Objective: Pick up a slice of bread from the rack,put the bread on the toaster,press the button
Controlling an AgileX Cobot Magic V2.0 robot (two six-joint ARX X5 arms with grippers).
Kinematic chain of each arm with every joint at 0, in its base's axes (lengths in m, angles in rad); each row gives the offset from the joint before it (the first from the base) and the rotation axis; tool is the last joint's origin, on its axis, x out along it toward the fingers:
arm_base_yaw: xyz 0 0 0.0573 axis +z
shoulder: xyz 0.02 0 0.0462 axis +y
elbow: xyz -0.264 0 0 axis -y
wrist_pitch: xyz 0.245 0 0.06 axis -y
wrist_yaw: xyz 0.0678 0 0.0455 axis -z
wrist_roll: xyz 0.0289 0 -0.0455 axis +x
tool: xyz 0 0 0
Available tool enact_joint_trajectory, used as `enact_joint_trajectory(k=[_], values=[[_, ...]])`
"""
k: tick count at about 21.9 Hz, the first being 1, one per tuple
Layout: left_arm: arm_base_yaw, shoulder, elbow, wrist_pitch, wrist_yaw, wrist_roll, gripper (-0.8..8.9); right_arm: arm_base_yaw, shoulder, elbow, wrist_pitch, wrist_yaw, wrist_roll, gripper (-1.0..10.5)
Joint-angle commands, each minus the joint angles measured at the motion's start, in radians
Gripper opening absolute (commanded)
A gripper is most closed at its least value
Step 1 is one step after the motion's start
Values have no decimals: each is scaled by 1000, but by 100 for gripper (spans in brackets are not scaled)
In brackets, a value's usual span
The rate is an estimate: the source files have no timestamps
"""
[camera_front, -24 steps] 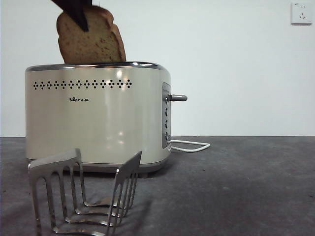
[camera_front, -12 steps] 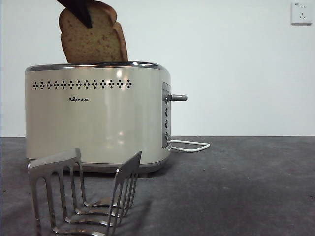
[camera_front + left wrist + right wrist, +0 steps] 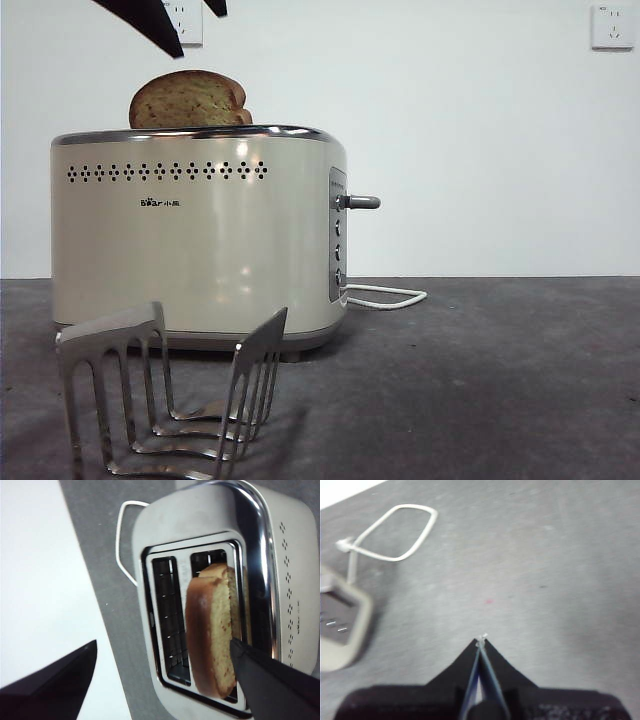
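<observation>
Steel rack (image 3: 170,395) stands nearest, empty, with the cream toaster (image 3: 195,235) behind it at 12 o'clock. The slice of bread (image 3: 188,100) sits in a slot, dome protruding. The left gripper (image 3: 180,25) hangs open above it; the right gripper (image 3: 481,641) is closed over bare table (image 3: 545,570). White cord (image 3: 385,296) trails at 3 o'clock.

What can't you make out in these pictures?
- Lower half of the slice of bread: hidden in the toaster, front view.
- Left gripper: only jaw tips show; arm cut off by edges.
- Small round buttons under the lever: too small to read.
- Rack: base cut off by the bottom edge.
</observation>
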State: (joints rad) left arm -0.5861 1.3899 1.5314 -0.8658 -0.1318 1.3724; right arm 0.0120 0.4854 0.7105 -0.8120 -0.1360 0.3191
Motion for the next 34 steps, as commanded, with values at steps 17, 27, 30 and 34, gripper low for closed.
enact_joint_trajectory(k=[17,27,30,34], values=[[-27,-225,-10,-402,1,-1302,-8,176,533,16,769,-556,404,-8],[-26,-284,-17,-455,9,-1425,-8,270,940,278,764,-610,375,-8],[-26,-314,-17,-454,8,-1429,-8,271,1036,368,689,-636,353,-7],[-26,-361,-17,-454,8,-1429,-8,277,1122,447,586,-638,298,-8]])
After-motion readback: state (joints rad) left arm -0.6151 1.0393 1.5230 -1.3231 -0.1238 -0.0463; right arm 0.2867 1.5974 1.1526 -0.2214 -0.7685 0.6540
